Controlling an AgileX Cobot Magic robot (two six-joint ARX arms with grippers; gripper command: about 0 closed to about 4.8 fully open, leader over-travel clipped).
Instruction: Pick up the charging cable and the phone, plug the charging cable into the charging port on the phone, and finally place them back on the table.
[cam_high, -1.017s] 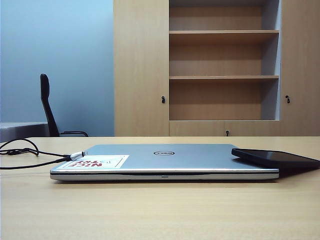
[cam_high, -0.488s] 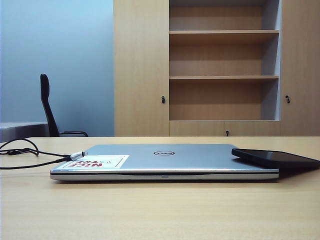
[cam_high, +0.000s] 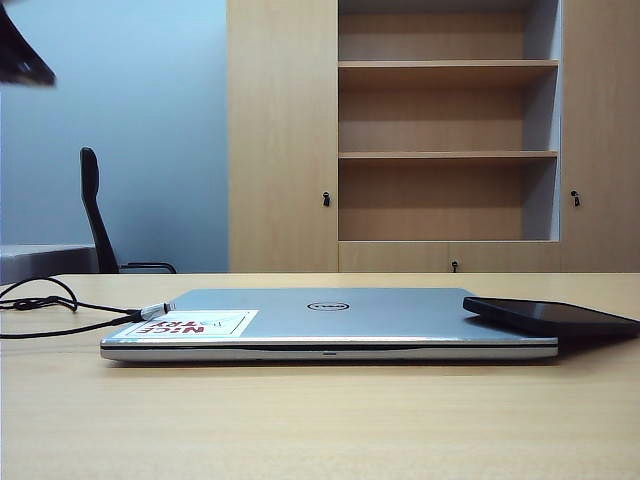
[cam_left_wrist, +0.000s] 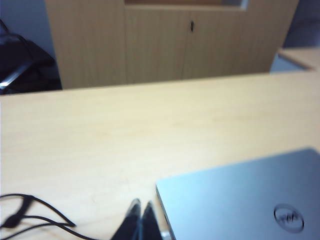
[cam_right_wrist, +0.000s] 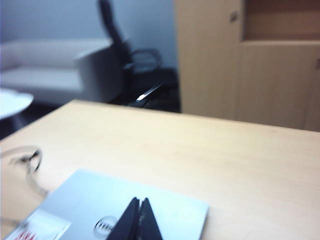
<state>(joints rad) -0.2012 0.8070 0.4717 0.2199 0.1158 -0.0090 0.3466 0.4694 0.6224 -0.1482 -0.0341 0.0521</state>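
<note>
The black phone (cam_high: 550, 316) lies tilted, one end on the right corner of a closed silver laptop (cam_high: 330, 320), on the beige table (cam_high: 320, 420). The black charging cable (cam_high: 60, 305) loops on the table at the left, its silvery plug tip (cam_high: 155, 311) resting at the laptop's left edge. My left gripper (cam_left_wrist: 141, 204) is shut and empty, hovering high above the table, to the left of the laptop. My right gripper (cam_right_wrist: 139, 200) is shut and empty above the laptop lid (cam_right_wrist: 170, 207). The charging port cannot be made out.
A dark part of the left arm (cam_high: 20, 50) pokes into the exterior view's top left corner. A red-white sticker (cam_high: 190, 324) marks the laptop lid. Behind the table stand a wooden cabinet with shelves (cam_high: 445, 150), a black chair (cam_high: 95, 210) and a grey sofa (cam_high: 40, 258).
A dark arm part has come into the top left corner of the exterior view. Phone, cable and laptop have not moved.
</note>
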